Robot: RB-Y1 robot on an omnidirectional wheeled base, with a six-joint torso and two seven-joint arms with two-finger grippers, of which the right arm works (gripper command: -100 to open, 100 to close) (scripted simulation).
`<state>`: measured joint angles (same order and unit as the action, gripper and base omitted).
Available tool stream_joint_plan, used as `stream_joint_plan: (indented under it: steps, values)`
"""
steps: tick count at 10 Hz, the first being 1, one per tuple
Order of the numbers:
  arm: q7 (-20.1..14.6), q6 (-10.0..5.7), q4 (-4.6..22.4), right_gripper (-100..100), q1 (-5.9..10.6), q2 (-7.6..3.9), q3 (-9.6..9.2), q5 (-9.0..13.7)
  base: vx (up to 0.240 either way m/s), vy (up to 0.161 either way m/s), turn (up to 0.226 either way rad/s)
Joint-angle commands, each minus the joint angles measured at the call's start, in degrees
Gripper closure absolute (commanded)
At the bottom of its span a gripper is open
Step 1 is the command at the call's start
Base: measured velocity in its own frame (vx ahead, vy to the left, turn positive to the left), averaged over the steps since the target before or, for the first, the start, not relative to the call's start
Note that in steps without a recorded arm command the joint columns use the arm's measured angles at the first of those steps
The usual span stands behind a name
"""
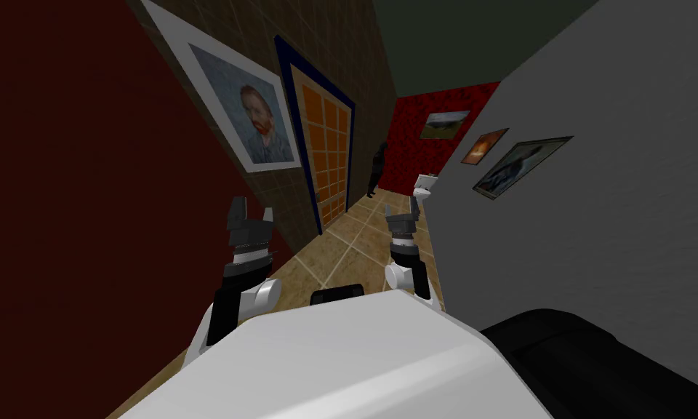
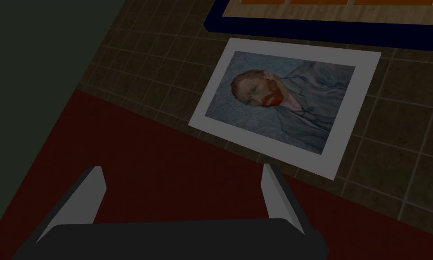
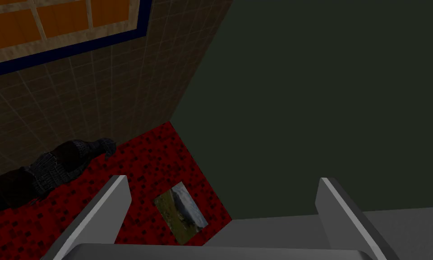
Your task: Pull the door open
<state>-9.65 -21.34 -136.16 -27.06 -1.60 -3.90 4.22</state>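
Observation:
The door [image 1: 327,156] has orange panels in a dark blue frame and is set in the brown tiled wall on my left, a little ahead along the corridor. It looks shut, and I see no handle on it. My left gripper [image 1: 251,211] is open and empty, raised short of the door near the dark red wall. Its wrist view [image 2: 182,168] shows the door's blue frame [image 2: 324,31] beyond a portrait. My right gripper [image 1: 403,207] is open and empty too, held up over the floor beside the grey wall. Its wrist view [image 3: 223,179] catches a corner of the door [image 3: 62,22].
A white-framed portrait [image 1: 257,124] hangs on the tiled wall before the door. A grey wall [image 1: 595,240] with pictures closes the right side. A dark figure [image 1: 376,169] stands at the corridor's end by a red wall, with a white object [image 1: 427,182] nearby. Tan floor tiles [image 1: 355,247] run ahead.

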Motion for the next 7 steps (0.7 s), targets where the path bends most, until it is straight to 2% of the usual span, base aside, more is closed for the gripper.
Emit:
stream_joint_plan:
  steps: [1, 3, 7]
  values:
    - [-1.2, -0.69, 1.8, -100, 0.4, -0.48, -0.17, 1.0, 0.135, -0.065, 0.28]
    - [-2.9, -1.69, 4.4, -100, 0.99, -1.08, -0.43, 2.6, 0.125, -0.005, 0.25]
    - [-5.9, -3.43, 8.9, -100, 2.0, -1.98, -0.87, 5.2, 0.12, -0.027, 0.194]
